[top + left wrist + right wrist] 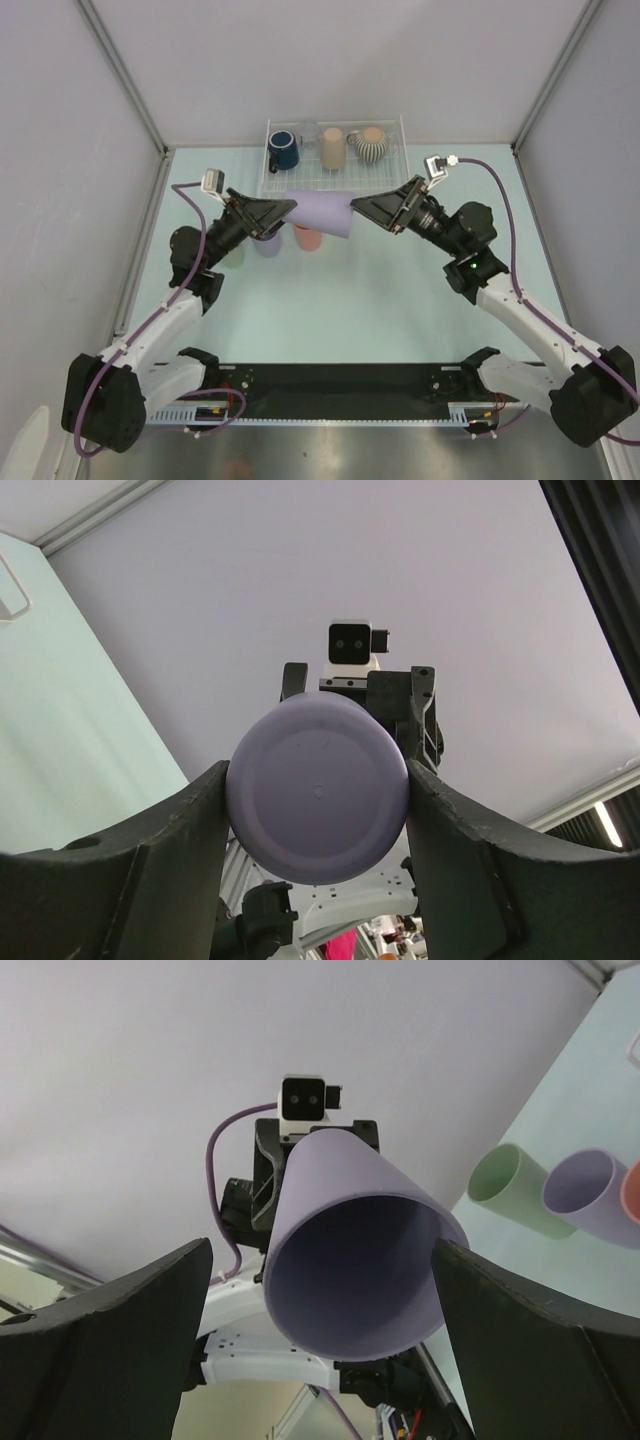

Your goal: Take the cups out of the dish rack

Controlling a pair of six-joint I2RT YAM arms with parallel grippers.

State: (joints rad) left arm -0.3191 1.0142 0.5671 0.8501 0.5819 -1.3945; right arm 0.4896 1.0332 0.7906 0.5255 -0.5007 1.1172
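Observation:
A lavender cup (320, 214) hangs on its side in the air just in front of the dish rack (392, 176). My left gripper (290, 206) is shut on its base end (316, 788), a finger against each side. My right gripper (356, 210) stands open around the cup's mouth (350, 1270). One finger is at the rim and the other is well apart from it. In the rack stand a navy mug (283, 150), a clear cup (307, 133), a tan cup (333, 148) and a ribbed beige mug (373, 144).
On the table under the held cup stand a second lavender cup (266, 244), a salmon-pink cup (308, 238) and a pale green cup (233, 255). They also show in the right wrist view, the green cup (510, 1188) leftmost. Walls enclose the table at left, right and back.

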